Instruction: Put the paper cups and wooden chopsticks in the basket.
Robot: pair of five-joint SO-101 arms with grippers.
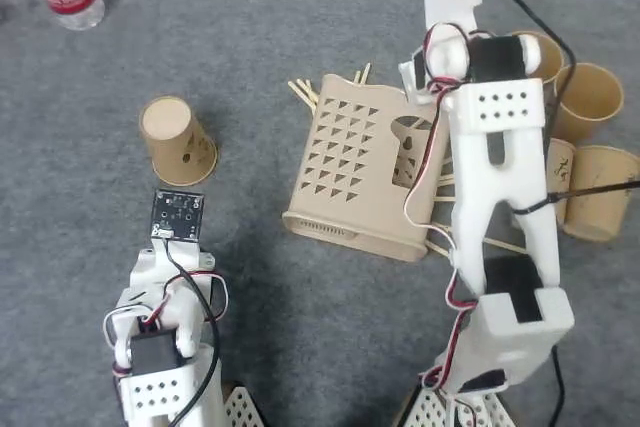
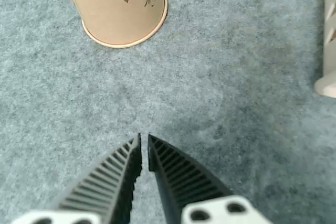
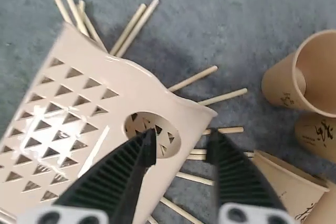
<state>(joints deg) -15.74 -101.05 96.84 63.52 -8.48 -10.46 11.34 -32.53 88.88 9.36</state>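
- Shows beige perforated plastic basket (image 1: 345, 157) lying on its side, long axis pointing away from arm bases.
- Shows tan paper cup (image 1: 180, 142) mouth-down, left of basket.
- Shows left gripper (image 2: 144, 148) closed, right gripper (image 3: 182, 136) spread over basket.

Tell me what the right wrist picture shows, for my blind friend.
An open gripper hangs over the rim of a basket with triangle holes. Wooden chopsticks lie scattered on grey carpet around it, paper cups beside.

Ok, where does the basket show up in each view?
High view: basket at centre, right of the lone paper cup.
Left wrist view: basket's corner at the frame edge, across from that cup.
Right wrist view: basket under the right hand, chopsticks around it.
Shared landmark: its triangle cut-outs.
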